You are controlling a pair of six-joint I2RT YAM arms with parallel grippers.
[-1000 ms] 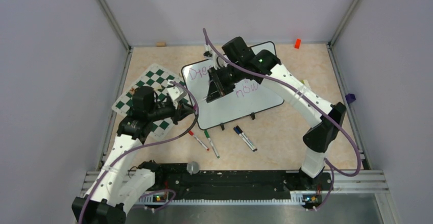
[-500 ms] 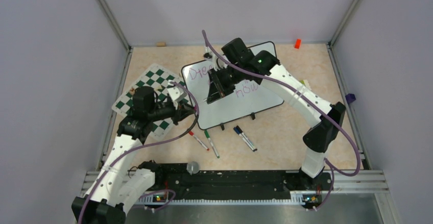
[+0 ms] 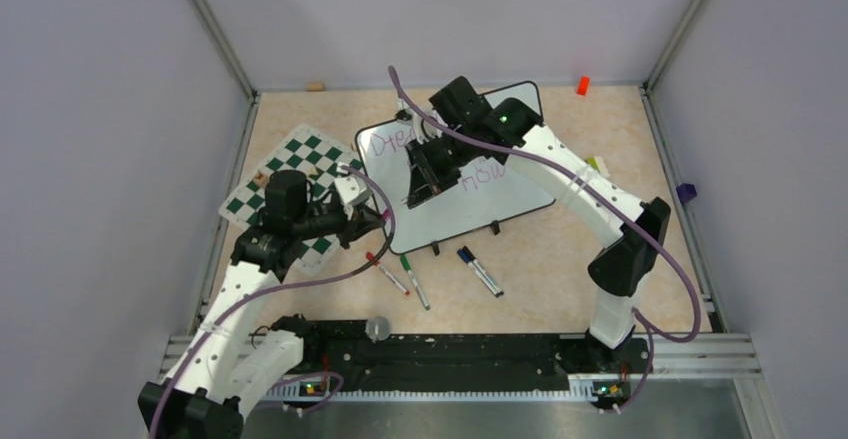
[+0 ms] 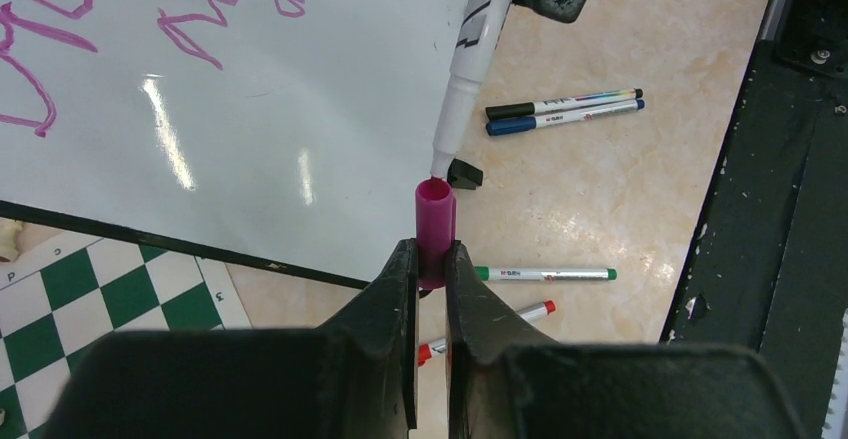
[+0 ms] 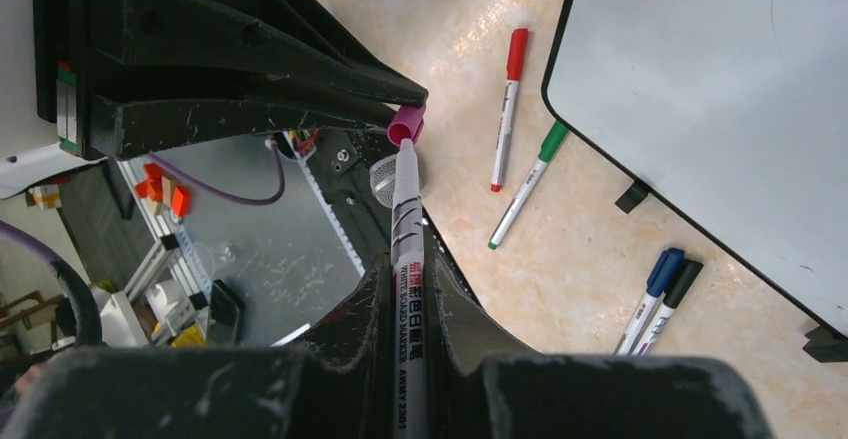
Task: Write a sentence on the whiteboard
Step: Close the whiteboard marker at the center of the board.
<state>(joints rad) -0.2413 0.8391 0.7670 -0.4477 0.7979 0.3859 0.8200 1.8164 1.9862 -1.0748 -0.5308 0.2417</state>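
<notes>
The whiteboard (image 3: pixel 505 199) lies tilted at the table's middle, and the purple-pink sentence (image 3: pixel 388 142) runs across its upper left. Part of the lettering is hidden under my right arm. In the left wrist view the sentence (image 4: pixel 190 19) shows on the whiteboard (image 4: pixel 250 119). My left gripper (image 4: pixel 431 251) is shut on a magenta marker cap (image 4: pixel 435 214), held upright off the board's near left edge. My right gripper (image 5: pixel 408 261) is shut on a white board marker (image 5: pixel 407 209). The marker's tip meets the open mouth of the cap (image 5: pixel 405 126).
A red marker (image 3: pixel 388 274), a green marker (image 3: pixel 414 279) and a blue-and-black pair (image 3: pixel 480 270) lie on the table in front of the board. A green-and-white chess mat (image 3: pixel 300 164) lies under my left arm. A small orange object (image 3: pixel 582 85) sits by the back wall.
My right arm has barely moved, with the marker tip at the cap. My left gripper has shifted slightly with the cap still held.
</notes>
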